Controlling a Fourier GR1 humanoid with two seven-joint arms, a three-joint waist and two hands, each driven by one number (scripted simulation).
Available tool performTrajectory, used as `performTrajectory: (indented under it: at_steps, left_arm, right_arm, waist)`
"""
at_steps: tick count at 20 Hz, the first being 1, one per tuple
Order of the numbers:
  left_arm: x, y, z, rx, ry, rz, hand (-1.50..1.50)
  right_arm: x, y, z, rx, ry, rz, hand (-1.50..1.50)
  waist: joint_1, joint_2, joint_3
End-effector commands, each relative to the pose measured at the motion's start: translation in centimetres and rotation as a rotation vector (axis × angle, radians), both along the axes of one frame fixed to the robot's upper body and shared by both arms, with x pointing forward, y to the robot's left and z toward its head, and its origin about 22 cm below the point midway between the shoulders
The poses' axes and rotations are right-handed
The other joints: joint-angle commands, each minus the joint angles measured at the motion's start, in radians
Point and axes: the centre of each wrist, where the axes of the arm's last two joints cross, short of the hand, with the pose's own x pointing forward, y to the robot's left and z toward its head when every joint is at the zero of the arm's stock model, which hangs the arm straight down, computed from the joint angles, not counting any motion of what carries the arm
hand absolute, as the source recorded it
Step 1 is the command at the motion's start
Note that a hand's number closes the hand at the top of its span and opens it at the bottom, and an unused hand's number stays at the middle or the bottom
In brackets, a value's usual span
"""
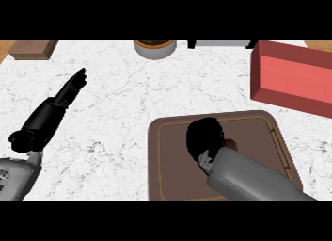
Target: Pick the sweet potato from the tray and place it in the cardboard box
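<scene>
From where I stand, the right hand (204, 135) is down over the brown tray (169, 181), its black back turned up and its fingers curving downward onto the tray floor, so it hides almost everything beneath it. A small orange-brown sliver shows just at its right edge, which I take to be the sweet potato (229, 142), still lying on the tray; whether the fingers have actually closed round it I cannot tell. The left hand (72, 85) rests well away on the white marble counter (127, 94), fingers straight and together, pointing up the counter. The box (304, 80), which looks reddish, sits beyond the tray's far right corner, near but apart from it. To do this step well, I judge the hand should settle its fingers and thumb on opposite sides of the potato's thick middle before lifting, since a tapered root may roll or slip out by its end. The lift should go straight up enough to pass the tray's raised rim, then travel up and right to the box, going over its near wall.
</scene>
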Motion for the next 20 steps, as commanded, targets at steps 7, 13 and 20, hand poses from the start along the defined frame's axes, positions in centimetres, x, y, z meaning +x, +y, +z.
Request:
performTrajectory:
  at_steps: [7,13,20]
  left_arm:
    - [0.0,0.6,-0.1,-0.008,-0.003,0.02,0.0]
    - [-0.4,1.2,-0.3,-0.013,-0.002,0.044,0.0]
    - [-0.9,1.9,0.0,0.004,-0.004,0.049,0.0]
  right_arm:
    - [-6.1,0.2,8.3,0.741,-0.039,0.81,1.5]
    - [-5.4,-8.4,12.2,0.801,-0.238,1.021,1.5]
    - [-1.7,-17.8,16.9,1.081,-0.504,0.712,1.5]
  waist:
    - [-0.02,0.012,0.019]
    - [-0.039,0.013,0.014]
    - [-0.036,0.013,0.011]
